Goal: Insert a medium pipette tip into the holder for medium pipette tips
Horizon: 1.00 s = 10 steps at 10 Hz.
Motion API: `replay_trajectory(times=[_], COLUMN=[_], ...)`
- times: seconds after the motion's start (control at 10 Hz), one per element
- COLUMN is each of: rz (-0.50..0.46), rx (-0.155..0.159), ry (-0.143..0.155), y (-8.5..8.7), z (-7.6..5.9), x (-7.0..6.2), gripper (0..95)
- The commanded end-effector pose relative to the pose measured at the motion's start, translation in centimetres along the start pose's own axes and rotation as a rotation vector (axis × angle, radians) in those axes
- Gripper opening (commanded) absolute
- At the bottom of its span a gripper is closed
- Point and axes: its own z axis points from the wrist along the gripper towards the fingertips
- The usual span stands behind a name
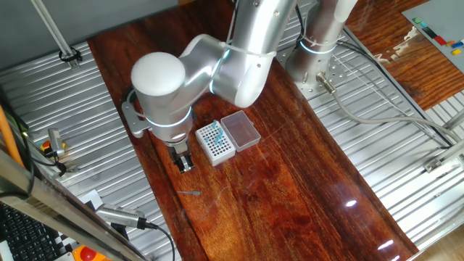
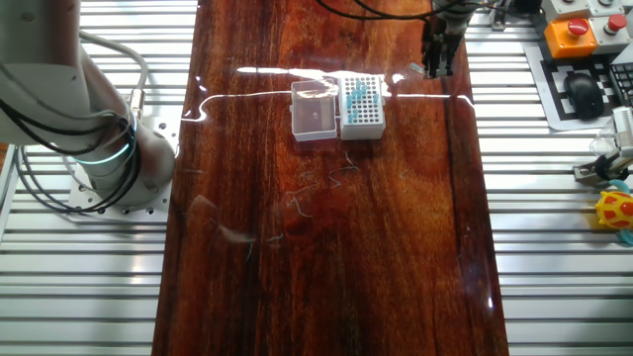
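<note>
The medium pipette tip (image 1: pixel 191 193) lies flat on the dark wood table, a thin pale sliver near the front left. The holder (image 1: pixel 215 143) is a white square box with a grid of holes and a few bluish tips in it. Its clear pinkish lid (image 1: pixel 240 131) lies open beside it. My gripper (image 1: pixel 185 162) hangs just left of the holder, behind the tip and apart from it, fingers a little apart and empty. In the other fixed view the gripper (image 2: pixel 436 57) is at the top, right of the holder (image 2: pixel 362 109) and lid (image 2: pixel 316 111); the tip shows there just left of the fingers.
Ribbed metal surfaces (image 1: pixel 65 130) flank the wooden board on both sides. The arm's base (image 2: pixel 109 163) stands at the left in the other fixed view. Cables and tools (image 1: pixel 119 216) lie at the front left, and a controller and toys (image 2: pixel 613 208) at the right edge.
</note>
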Motion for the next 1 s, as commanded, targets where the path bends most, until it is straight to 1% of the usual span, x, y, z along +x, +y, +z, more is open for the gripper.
replay_trajectory(times=[0.1, 0.2, 0.3, 0.4, 0.6, 0.7, 0.8, 0.9, 1.0], rz=[0.033, 0.064, 0.071, 0.069, 0.073, 0.094, 0.099, 0.12, 0.132], rx=[-0.01, -0.01, -0.011, -0.018, -0.021, -0.017, -0.016, -0.008, -0.004], ry=[0.011, 0.011, 0.006, -0.008, -0.014, -0.013, -0.013, -0.016, -0.019], y=[0.0, 0.0, 0.0, 0.0, 0.7, 2.4, 2.8, 4.8, 6.0], z=[0.0, 0.0, 0.0, 0.0, 0.3, 0.9, 1.0, 1.8, 2.3], x=[0.1, 0.1, 0.1, 0.1, -0.2, -0.7, -0.8, -1.1, -1.2], gripper=[0.0, 0.0, 0.0, 0.0, 0.0, 0.0, 0.0, 0.0, 0.0])
